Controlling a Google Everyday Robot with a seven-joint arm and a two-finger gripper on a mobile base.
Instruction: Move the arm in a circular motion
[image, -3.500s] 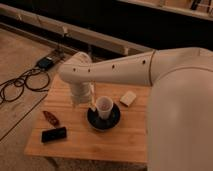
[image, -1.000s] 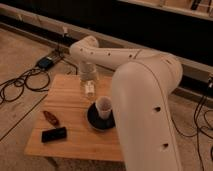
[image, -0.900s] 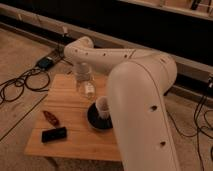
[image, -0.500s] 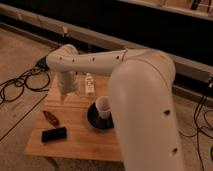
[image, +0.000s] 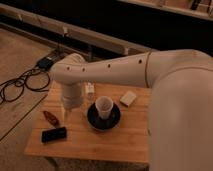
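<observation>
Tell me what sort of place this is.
Probably an indoor lab or test room: loose cables on the floor, a small wooden table, and the arm, its gripper hanging over that table.

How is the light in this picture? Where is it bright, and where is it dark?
Camera view: the light is dim and warm. The arm is brightest along its top and shaded underneath. The background behind it is nearly black. The tool hangs below the arm's end over the left part of the table, left of the cup.
</observation>
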